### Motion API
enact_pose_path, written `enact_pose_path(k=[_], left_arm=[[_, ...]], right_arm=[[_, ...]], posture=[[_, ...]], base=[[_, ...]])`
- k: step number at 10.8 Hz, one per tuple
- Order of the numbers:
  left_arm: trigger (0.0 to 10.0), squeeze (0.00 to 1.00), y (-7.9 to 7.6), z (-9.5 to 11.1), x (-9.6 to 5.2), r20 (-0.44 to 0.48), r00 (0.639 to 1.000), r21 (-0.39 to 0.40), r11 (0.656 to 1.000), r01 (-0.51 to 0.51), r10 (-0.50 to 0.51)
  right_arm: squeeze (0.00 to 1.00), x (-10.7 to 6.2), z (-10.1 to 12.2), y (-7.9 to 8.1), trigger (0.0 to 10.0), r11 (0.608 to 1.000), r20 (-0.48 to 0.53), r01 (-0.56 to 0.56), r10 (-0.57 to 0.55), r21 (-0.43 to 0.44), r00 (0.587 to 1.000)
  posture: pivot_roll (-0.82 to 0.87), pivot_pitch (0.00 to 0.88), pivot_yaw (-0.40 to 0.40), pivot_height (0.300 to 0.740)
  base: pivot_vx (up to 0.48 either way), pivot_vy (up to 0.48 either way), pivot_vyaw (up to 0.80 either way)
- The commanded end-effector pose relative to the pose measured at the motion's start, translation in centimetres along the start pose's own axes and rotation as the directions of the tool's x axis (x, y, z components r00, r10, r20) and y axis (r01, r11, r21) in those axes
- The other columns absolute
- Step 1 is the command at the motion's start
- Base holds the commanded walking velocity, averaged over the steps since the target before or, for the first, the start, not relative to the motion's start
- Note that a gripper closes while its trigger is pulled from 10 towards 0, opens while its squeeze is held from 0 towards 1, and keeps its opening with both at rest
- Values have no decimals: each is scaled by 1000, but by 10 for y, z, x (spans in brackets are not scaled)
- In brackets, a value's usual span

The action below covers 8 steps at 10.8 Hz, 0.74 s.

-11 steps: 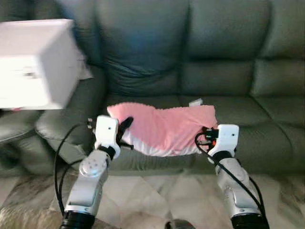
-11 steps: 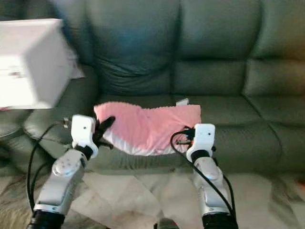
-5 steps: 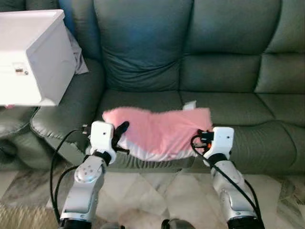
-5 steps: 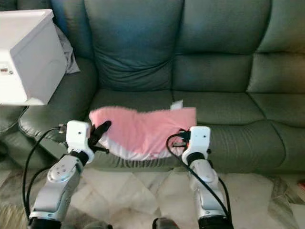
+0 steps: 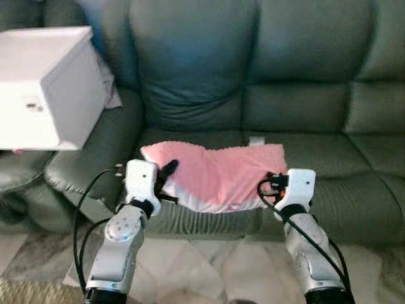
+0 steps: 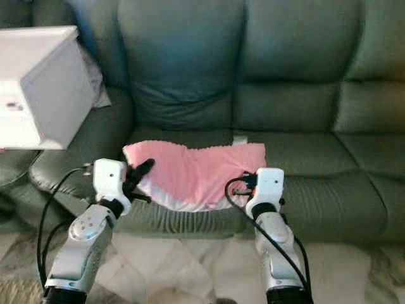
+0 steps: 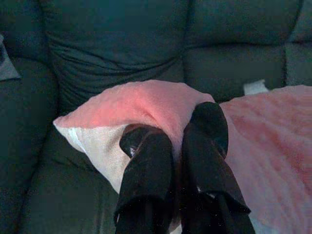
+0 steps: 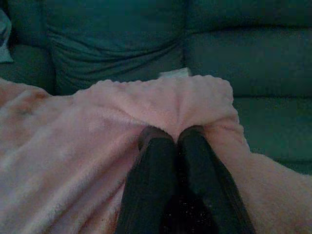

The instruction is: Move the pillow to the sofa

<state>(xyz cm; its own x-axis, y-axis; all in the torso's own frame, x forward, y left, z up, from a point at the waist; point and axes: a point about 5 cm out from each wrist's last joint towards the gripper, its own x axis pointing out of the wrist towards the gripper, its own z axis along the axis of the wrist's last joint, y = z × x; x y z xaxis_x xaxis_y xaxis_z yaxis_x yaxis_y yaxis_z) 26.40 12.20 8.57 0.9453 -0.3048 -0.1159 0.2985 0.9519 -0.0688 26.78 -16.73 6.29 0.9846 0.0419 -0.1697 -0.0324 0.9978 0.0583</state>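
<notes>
Pillow (image 5: 218,174), pink with a pale underside, hangs over the near edge of the sofa (image 5: 253,76) seat, carried between both arms. Left gripper (image 7: 173,146) has its jaws clamped on the left corner; right gripper (image 8: 173,141) has its jaws pinched into the right edge. The two-ended hold keeps it spread flat for lowering. Its long axis runs left to right, parallel to the seat front. A white box (image 5: 47,85) sits on the left armrest.
</notes>
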Motion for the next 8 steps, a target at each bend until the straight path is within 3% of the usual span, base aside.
enact_pose_path(k=[1,7,8], left_arm=[[10000,0,-1,5,1,25,1000,5,1000,7,-7],[10000,0,-4,4,2,23,1000,-1,1000,16,-16],[10000,0,-5,4,2,26,1000,0,1000,18,-18]], right_arm=[[0,2,4,4,10000,1000,18,-20,20,0,1000],[0,4,6,5,10000,1000,24,-26,26,0,999],[0,3,6,5,10000,1000,22,-26,26,0,999]], posture=[[-18,0,3,740],[-21,0,-1,740],[-21,0,-1,740]], base=[[337,0,0],[358,0,0],[0,0,0]])
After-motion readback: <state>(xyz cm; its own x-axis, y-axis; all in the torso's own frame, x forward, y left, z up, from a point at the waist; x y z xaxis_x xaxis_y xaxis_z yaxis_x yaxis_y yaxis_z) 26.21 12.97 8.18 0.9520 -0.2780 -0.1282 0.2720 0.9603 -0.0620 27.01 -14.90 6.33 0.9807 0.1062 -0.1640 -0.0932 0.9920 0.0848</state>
